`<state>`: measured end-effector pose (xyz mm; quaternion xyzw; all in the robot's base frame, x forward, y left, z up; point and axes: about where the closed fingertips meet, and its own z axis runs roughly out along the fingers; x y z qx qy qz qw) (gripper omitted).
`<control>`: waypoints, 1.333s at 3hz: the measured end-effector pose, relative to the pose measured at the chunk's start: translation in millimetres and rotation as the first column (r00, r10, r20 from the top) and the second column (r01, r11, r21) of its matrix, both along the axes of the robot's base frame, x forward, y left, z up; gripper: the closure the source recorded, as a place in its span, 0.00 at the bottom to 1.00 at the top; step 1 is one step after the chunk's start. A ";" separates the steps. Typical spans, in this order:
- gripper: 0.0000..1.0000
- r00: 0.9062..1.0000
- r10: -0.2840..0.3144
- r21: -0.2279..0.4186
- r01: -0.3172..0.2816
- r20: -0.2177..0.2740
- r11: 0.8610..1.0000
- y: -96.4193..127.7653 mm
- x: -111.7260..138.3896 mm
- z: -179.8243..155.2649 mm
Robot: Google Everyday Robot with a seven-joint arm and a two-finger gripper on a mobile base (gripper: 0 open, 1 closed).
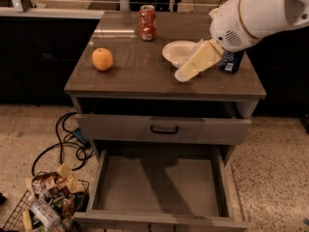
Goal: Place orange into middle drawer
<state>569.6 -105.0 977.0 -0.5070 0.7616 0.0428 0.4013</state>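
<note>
So the orange point(102, 59) is just sitting on the counter point(135, 76), close to the left edge, about halfway between the front-left and back-left corners. Small, round, bright, nothing touching it. The middle drawer point(159, 187) is pulled all the way out below the counter's front edge: wide, shallow, grey, low side walls, flat floor that's bare with some shadow on it. The gripper point(193, 64) hangs over the right half of the counter, well apart from the orange.
</note>
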 end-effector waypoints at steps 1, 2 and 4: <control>0.00 0.997 0.000 0.172 -0.015 0.083 0.985 35.9 41.3 2.5; 0.00 0.985 -0.017 0.289 -0.034 0.173 0.957 63.4 73.4 10.9; 0.00 0.979 -0.027 0.312 -0.038 0.201 0.949 73.8 84.3 14.2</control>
